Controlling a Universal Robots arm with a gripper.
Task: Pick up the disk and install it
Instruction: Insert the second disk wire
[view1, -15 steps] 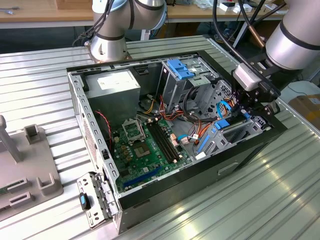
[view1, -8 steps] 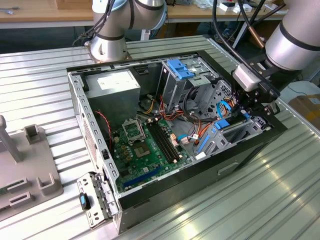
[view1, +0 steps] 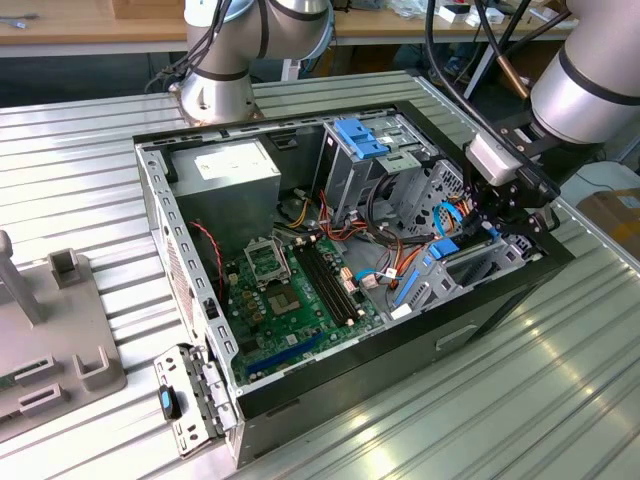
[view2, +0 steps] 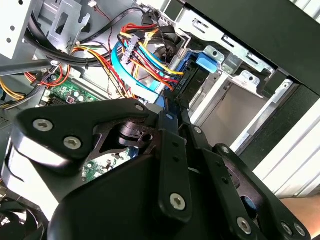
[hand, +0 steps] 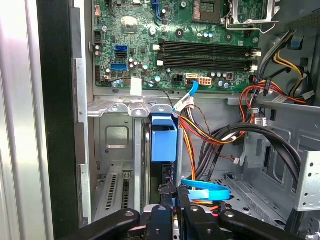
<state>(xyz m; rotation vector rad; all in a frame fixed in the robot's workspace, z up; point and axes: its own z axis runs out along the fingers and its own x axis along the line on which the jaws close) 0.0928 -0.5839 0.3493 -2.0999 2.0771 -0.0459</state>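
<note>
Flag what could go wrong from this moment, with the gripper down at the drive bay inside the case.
1. The gripper sits close to loose coloured cables; one could snag or get pinched as the arm moves.
2. The disk stands edge-on in a narrow metal bay; a slight tilt might jam its blue rails.
3. The flat blue cable lies near the fingertips and could catch.

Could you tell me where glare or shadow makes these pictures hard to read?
In the exterior view, the ribbed metal table glares bright at the lower right. In the second wrist view, the gripper is a dark mass, with blown-out white at the top right. In the first wrist view, the disk stays readable.
</note>
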